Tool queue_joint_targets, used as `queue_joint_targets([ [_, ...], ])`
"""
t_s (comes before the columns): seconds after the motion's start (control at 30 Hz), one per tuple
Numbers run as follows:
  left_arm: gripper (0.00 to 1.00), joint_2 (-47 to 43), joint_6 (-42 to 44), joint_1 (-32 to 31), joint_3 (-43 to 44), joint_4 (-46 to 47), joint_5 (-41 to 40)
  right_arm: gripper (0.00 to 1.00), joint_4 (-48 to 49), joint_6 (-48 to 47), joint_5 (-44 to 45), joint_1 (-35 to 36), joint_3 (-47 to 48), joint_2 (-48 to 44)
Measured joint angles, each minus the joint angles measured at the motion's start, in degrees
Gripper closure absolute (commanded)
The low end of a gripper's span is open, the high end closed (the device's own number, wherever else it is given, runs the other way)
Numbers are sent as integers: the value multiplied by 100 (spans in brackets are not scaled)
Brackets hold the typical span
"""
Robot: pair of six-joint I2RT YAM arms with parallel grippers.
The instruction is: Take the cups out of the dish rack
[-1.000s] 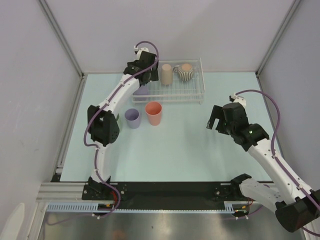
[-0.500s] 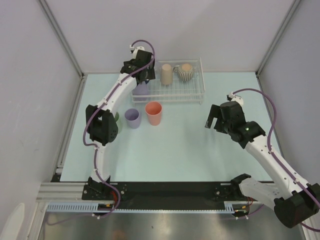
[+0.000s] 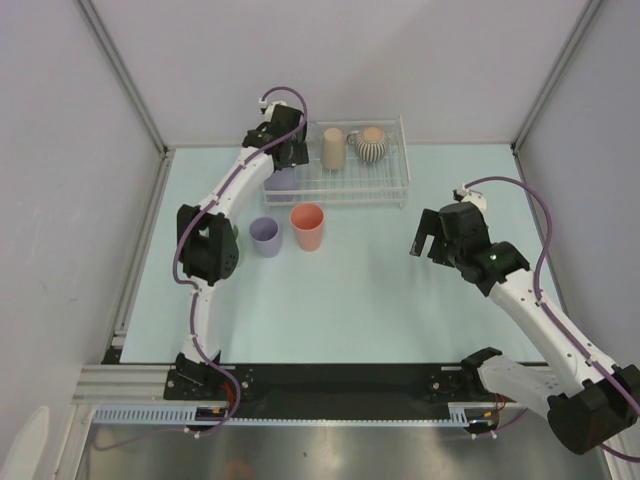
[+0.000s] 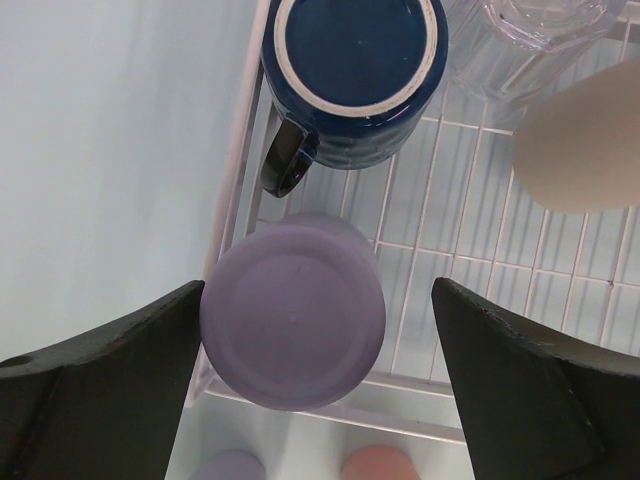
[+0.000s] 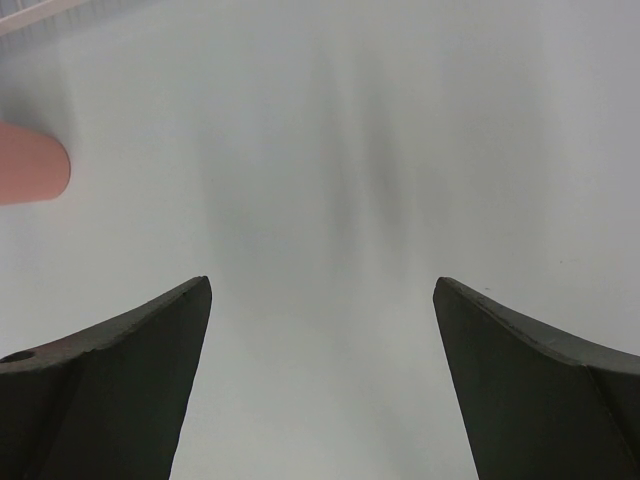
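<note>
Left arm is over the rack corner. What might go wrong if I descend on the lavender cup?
The upturned lavender tumbler sits right beside the white wire dish rack's side, so the open left gripper's outer finger may snag the wire. The inverted navy mug's handle points toward it and could get bumped.

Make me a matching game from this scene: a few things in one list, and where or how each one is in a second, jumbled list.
Things
1. navy mug
2. salmon-pink cup
3. ribbed mug
4. right gripper

Descriptions
A. open, above bare table
B. in the dish rack, next to the lavender cup
C. in the dish rack, beside the tan cup
D. upright on the table, outside the dish rack

Pairs: 1-B, 2-D, 3-C, 4-A
</note>
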Motion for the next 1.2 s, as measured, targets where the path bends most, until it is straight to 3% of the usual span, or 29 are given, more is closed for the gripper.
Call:
queue_joint_targets([
  [0.13, 5, 11, -9, 4, 22, 2, 57, 0, 2, 0, 0, 0, 0, 13],
  [0.4, 29, 11, -35, 4, 44, 2, 173, 0, 94, 0, -2, -7, -2, 74],
  [0.6, 55, 11, -52, 4, 44, 22, 260, 0, 133, 0, -2, -17, -11, 94],
  [0.7, 76, 11, -50, 4, 44, 22, 262, 0, 136, 0, -2, -17, -11, 94],
  [0.73, 95, 11, -52, 4, 44, 22, 262, 0, 136, 0, -2, -17, -13, 94],
  [0.77, 100, 11, -52, 4, 44, 22, 262, 0, 136, 0, -2, -17, -13, 94],
  [1.2, 100, 9, -68, 4, 39, 24, 254, 0, 210, 7, -7, -28, -42, 98],
])
